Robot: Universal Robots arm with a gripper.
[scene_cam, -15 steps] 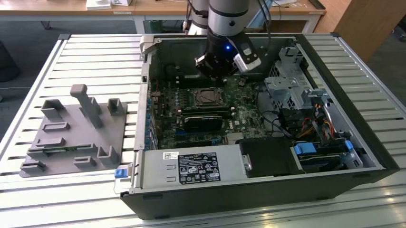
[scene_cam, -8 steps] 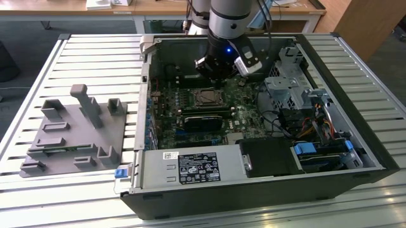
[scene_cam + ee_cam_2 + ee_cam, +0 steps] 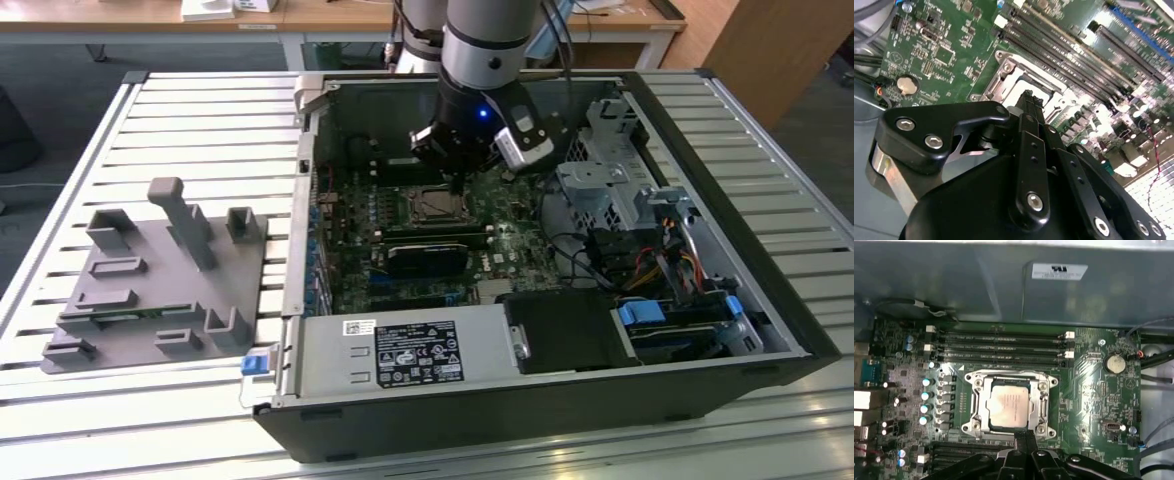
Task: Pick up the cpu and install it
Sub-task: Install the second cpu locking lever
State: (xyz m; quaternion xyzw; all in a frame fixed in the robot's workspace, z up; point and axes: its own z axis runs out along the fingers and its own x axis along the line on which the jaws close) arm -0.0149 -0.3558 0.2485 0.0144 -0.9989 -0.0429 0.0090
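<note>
The cpu [image 3: 1010, 405] is a silvery square chip lying flat inside the metal-framed socket [image 3: 973, 405] on the green motherboard [image 3: 1094, 395]. In the exterior view the cpu [image 3: 434, 206] sits in the middle of the open computer case, directly under the arm. My gripper [image 3: 1026, 433] hangs just above the socket's edge with its two black fingers pressed together, shut and holding nothing. In the second wrist view the gripper [image 3: 1028, 98] points down at the socket frame [image 3: 1004, 75] and partly hides the chip there.
The case walls [image 3: 310, 200] enclose the board. Memory slots [image 3: 1004, 345] run beside the socket, and a coin battery [image 3: 1114, 363] lies nearby. Cables and a drive cage [image 3: 627, 210] fill the exterior view's right. A grey fixture tray [image 3: 147, 290] rests on the slatted table at the left.
</note>
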